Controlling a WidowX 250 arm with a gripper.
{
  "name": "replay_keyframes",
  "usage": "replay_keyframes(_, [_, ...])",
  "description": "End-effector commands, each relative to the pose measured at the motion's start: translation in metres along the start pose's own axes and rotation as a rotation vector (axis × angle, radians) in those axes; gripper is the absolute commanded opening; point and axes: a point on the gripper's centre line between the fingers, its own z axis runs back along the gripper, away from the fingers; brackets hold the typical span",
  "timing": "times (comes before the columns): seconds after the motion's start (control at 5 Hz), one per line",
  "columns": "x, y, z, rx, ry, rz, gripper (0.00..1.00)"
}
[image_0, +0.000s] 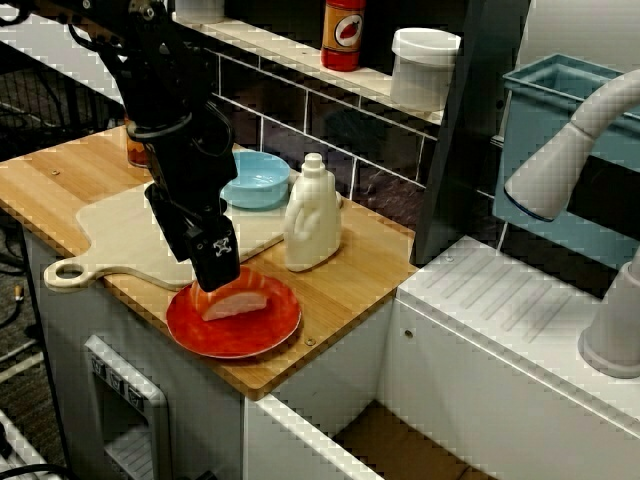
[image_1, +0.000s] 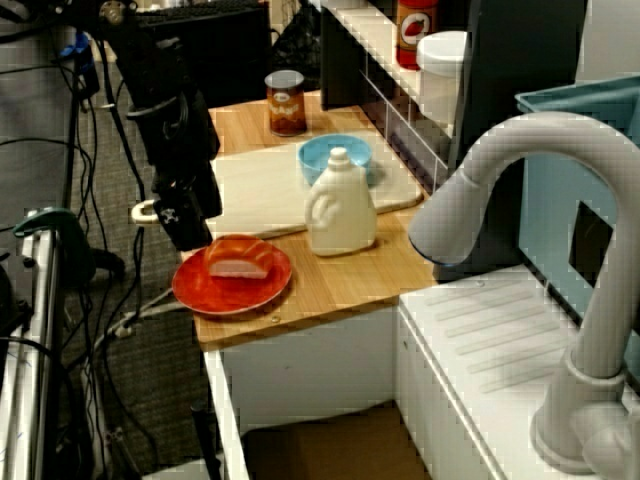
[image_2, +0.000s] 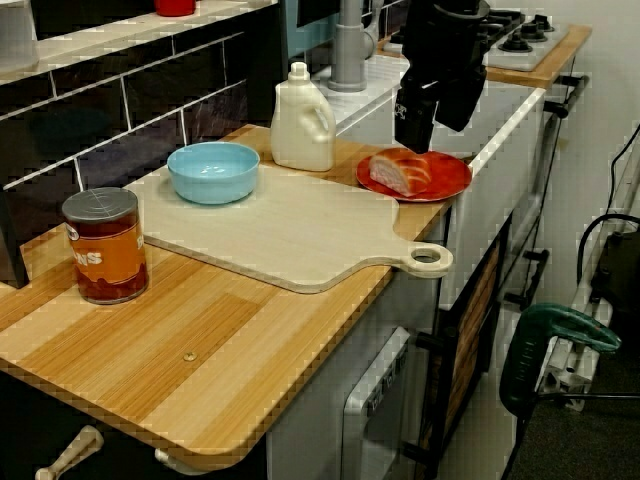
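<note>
My black gripper (image_0: 215, 278) hangs low over the left rim of a red plate (image_0: 235, 342) at the counter's front edge. On that plate lies a pale slice of bread (image_0: 236, 303) with a brown crust. In the view from the front the fingertips reach down right beside the slice's left end. In the view from the can's end, the gripper (image_2: 411, 143) stands just above the bread (image_2: 400, 172) and the plate (image_2: 452, 184). In that view the fingers show apart, with a gap between them. Whether they touch the bread is unclear.
A pale cutting board (image_0: 130, 240) lies left of the plate, with a light blue bowl (image_0: 255, 180) behind it. A cream jug bottle (image_0: 312, 215) stands close behind the plate. An orange can (image_2: 105, 245) sits at the far end. A sink faucet (image_1: 500, 170) rises on the right.
</note>
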Motion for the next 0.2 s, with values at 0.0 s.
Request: replay_keyframes(0.0, [0.0138,0.0022,-0.0143,0.033,-0.018,-0.137,1.00])
